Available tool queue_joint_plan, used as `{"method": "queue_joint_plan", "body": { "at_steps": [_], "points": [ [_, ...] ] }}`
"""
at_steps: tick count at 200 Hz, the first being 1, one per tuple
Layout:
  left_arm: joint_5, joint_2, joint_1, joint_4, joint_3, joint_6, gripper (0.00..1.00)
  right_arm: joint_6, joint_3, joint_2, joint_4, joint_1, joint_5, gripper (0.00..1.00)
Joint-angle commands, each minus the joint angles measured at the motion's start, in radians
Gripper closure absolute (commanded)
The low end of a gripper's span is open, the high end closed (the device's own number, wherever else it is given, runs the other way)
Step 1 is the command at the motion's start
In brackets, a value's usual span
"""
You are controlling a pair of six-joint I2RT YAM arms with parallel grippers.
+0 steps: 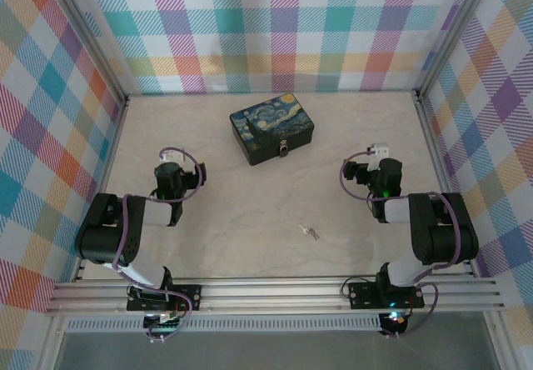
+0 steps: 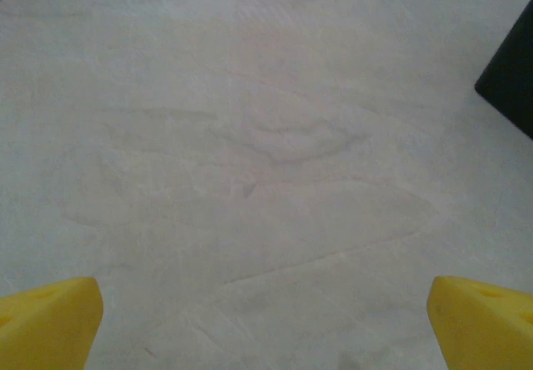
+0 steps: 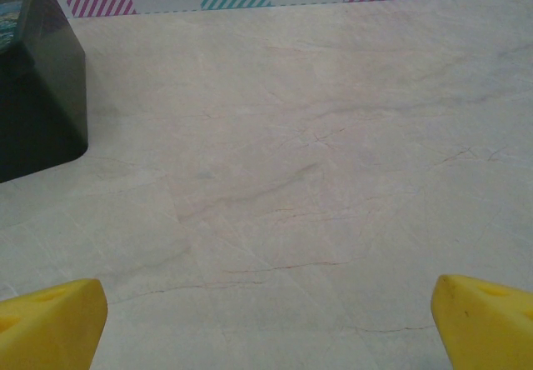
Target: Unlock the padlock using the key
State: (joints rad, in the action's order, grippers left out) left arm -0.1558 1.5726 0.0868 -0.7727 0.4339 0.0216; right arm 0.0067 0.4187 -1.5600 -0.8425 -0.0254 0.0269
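Observation:
A tiny silvery padlock (image 1: 284, 147) hangs at the front wall of a dark blue box (image 1: 271, 127) painted with yellow swirls, at the back middle of the table. The small silvery key (image 1: 310, 232) lies flat on the table, nearer the front, between the two arms. My left gripper (image 1: 171, 170) hovers left of the box and my right gripper (image 1: 374, 167) hovers right of it, both well apart from the key. The left gripper (image 2: 266, 324) is open with bare table between its yellow fingertips (image 2: 50, 322). The right gripper (image 3: 268, 324) is open too, over bare table.
The box's dark corner (image 2: 510, 87) shows at the right edge of the left wrist view, and its side (image 3: 37, 95) at the left of the right wrist view. Checked cloth walls (image 1: 275, 28) enclose the pale marble-patterned table (image 1: 250, 203) on three sides.

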Motion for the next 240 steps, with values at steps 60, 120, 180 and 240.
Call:
{"method": "queue_joint_plan", "body": {
  "at_steps": [60, 120, 180, 240],
  "points": [
    [-0.072, -0.196, -0.014, 0.488, 0.239, -0.07, 0.0, 0.091, 0.217, 0.232, 0.642, 0.0, -0.159, 0.06],
    [-0.149, -0.22, 0.126, 0.992, 0.518, -0.254, 0.08, 0.316, 0.326, 0.32, 0.938, -0.161, -0.268, 0.19],
    [-0.1, -0.204, 0.279, 1.338, 0.628, -0.456, 0.08, 0.516, 0.28, 0.363, 1.121, -0.358, -0.286, 0.31],
    [-0.04, -0.124, 0.399, 1.377, 0.708, -0.571, 0.07, 0.602, 0.249, 0.406, 1.267, -0.442, -0.342, 0.49]
  ]
}}
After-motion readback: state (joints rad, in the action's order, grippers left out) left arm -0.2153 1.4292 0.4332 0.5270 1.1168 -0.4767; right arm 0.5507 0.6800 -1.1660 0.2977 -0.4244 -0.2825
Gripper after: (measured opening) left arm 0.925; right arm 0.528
